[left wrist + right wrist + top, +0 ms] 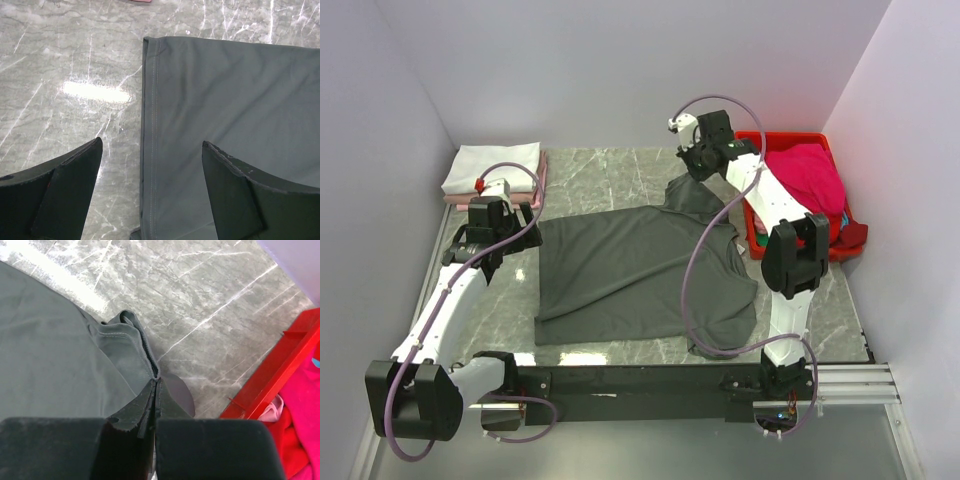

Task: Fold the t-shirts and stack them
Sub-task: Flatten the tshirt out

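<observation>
A dark charcoal-grey t-shirt (635,270) lies spread on the marble table. My right gripper (695,162) is shut on its far right corner and holds that corner lifted; in the right wrist view the pinched grey cloth (127,347) runs into the closed fingertips (156,382). My left gripper (516,243) is open at the shirt's left edge; in the left wrist view its fingers (75,175) straddle the stitched hem (150,150) well above the cloth. Folded white (492,166) and pale pink (538,185) shirts are stacked at the far left. Magenta cloth (815,175) fills the crate.
A red plastic crate (798,138) stands at the far right, close to my right arm; its rim also shows in the right wrist view (280,365). Grey walls close in the table on three sides. A black rail (650,380) runs along the near edge.
</observation>
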Robot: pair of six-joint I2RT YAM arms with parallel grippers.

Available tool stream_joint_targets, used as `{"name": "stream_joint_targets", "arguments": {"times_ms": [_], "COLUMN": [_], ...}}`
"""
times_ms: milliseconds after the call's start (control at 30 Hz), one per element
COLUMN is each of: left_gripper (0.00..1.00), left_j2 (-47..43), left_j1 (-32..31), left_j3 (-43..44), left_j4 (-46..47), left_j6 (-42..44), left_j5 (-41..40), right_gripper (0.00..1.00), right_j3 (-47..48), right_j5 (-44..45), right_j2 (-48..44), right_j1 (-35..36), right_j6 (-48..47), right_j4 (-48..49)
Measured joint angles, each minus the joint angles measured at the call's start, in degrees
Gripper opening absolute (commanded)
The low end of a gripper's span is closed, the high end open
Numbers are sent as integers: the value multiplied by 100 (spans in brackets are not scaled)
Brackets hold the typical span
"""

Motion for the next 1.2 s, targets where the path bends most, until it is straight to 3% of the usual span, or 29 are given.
{"name": "stream_joint_targets", "arguments": {"times_ms": [367, 533, 600, 733, 967, 1200], "left_gripper": [84, 63, 54, 45, 45, 46], "left_j2": [70, 361, 702, 1895, 4009, 4889], "left_j1": [2, 219, 376, 566, 789, 866], "left_j3": [0, 63, 260, 1058, 2118, 2481], "left_j4": [11, 136, 138, 197, 463, 374], "left_j6": [0, -81, -136, -168, -122, -122], "left_j5": [-2, 192, 306, 409, 1019, 1408], "right_gripper": [0, 0, 0, 0, 0, 0], "right_j3": [76, 79, 79, 26, -39, -76], "right_j5": [-339, -581, -686, -863, -1167, -1368], "right_j2": [35, 35, 35, 33, 33, 33], "right_j1": [-184, -310, -365, -420, -470, -509], "right_j6": [-114, -66, -24, 59, 122, 127], "right_j4": [127, 186, 238, 385, 437, 461]}}
